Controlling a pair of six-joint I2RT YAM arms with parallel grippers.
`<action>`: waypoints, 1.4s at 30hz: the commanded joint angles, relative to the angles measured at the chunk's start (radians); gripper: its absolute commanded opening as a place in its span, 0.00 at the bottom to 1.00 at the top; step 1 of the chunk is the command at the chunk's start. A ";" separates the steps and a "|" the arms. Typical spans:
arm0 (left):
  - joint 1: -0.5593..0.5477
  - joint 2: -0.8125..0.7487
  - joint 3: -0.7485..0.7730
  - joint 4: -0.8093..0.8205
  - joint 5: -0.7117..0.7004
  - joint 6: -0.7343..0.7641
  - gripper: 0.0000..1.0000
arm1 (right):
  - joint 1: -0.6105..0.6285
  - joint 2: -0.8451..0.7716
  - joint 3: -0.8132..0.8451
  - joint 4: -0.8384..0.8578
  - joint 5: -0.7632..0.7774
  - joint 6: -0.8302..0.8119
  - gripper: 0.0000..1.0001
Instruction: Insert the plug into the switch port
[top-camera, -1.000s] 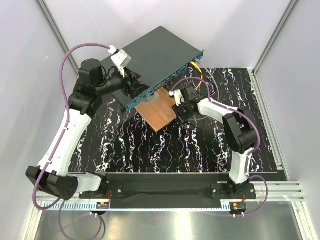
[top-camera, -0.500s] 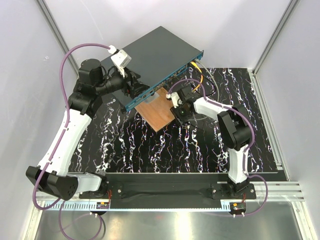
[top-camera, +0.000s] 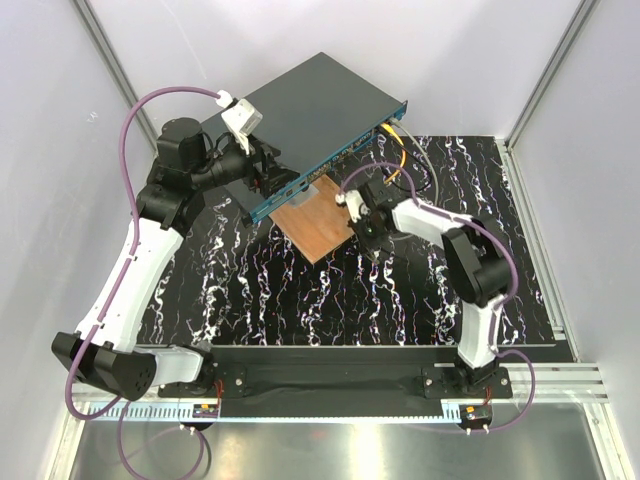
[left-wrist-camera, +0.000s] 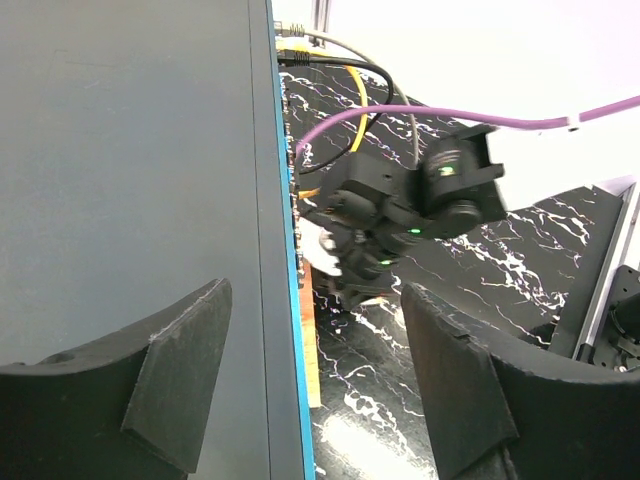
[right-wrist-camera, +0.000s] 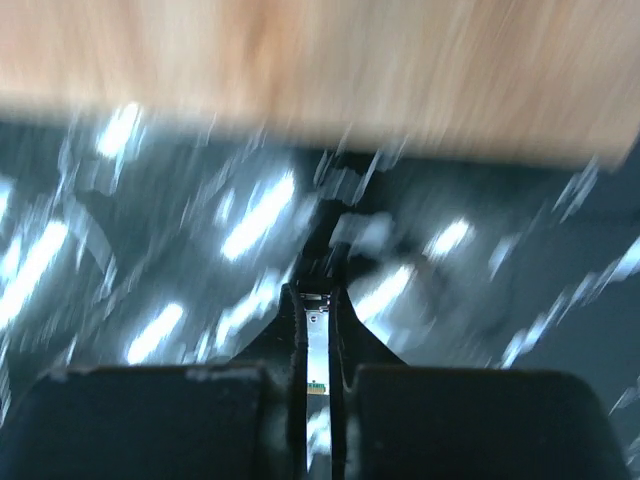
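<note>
The switch (top-camera: 310, 105) is a flat dark box lying at an angle at the back, its teal front face (top-camera: 335, 162) lined with small ports (top-camera: 350, 152). In the left wrist view that face shows only as a thin teal edge (left-wrist-camera: 291, 300). My right gripper (top-camera: 374, 240) points down at the mat just off the wooden board's right corner. It is shut on the plug (right-wrist-camera: 317, 330), a thin silvery piece pinched between the fingers (right-wrist-camera: 290, 330). My left gripper (top-camera: 272, 178) hangs open over the switch's left front corner, one finger (left-wrist-camera: 185, 360) above the lid, the other beyond the face.
A copper-brown square wooden board lies on the black marbled mat (top-camera: 300, 300) right in front of the switch. Yellow and grey cables (top-camera: 398, 150) run from the switch's right end. White walls enclose the cell.
My right gripper has closed from half open onto the thin silvery plug, and its wrist has shifted slightly. The left arm has held still.
</note>
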 joint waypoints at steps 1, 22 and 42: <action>-0.003 -0.017 0.022 0.023 0.003 -0.014 0.77 | 0.004 -0.213 -0.081 -0.050 -0.044 -0.009 0.00; -0.085 -0.074 -0.180 0.802 0.216 -0.699 0.91 | -0.177 -0.737 0.232 0.506 -0.723 0.792 0.00; -0.271 0.096 -0.082 0.928 0.101 -0.857 0.80 | -0.111 -0.685 0.143 0.861 -0.719 1.082 0.00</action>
